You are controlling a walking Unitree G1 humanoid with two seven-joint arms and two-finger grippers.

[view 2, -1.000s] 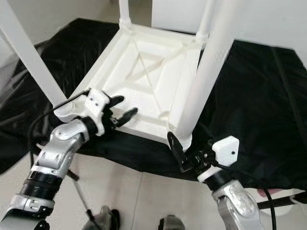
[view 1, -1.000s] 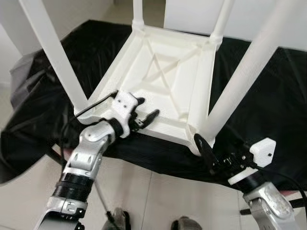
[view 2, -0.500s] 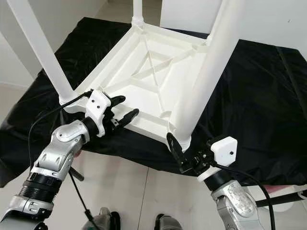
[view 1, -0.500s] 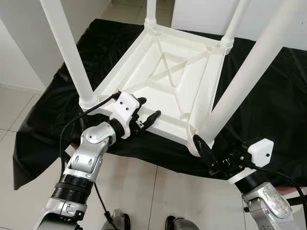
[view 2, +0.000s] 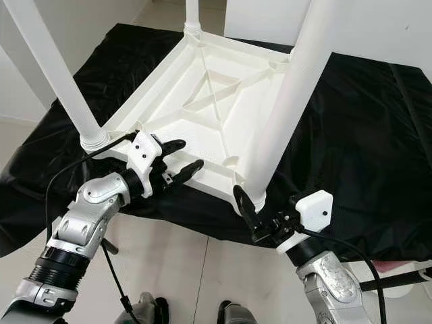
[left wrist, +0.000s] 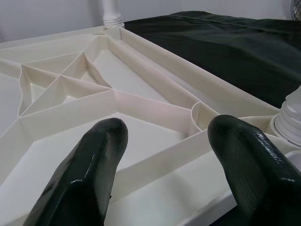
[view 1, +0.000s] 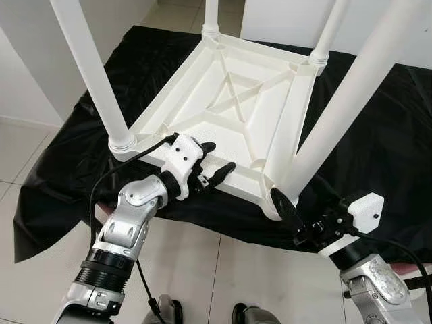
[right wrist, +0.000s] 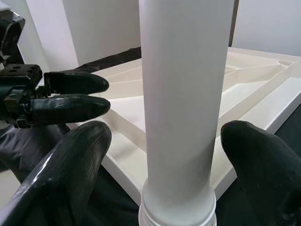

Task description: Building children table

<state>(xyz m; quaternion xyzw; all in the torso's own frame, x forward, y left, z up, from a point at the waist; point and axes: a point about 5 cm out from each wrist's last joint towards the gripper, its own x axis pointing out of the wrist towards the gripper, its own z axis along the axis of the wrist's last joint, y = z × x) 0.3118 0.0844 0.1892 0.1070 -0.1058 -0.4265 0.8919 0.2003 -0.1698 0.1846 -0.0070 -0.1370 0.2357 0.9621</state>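
Left eye view: a white plastic children's table (view 1: 236, 108) lies upside down on a black cloth-covered surface (view 1: 378, 142), its ribbed underside facing up and its four round white legs standing upward. The left gripper (view 1: 214, 160) sits over the near edge of the table frame, just beside the near-left leg (view 1: 91, 74); its two black fingers (left wrist: 94, 160) are spread apart with nothing between them, one above the inner rib and one toward the outer rim. The right gripper (right wrist: 160, 155) is at the near-right corner, low by the base of the near-right leg (view 1: 344, 108). In the right wrist view its fingers (right wrist: 70, 155) stand wide on either side of that thick white leg (right wrist: 183, 94), which rises straight between them; whether the pads touch it cannot be told, since a gap shows on both sides. The left gripper shows beyond, across the tabletop corner. Pale floor tiles (view 1: 202, 270) lie below the cloth's edge
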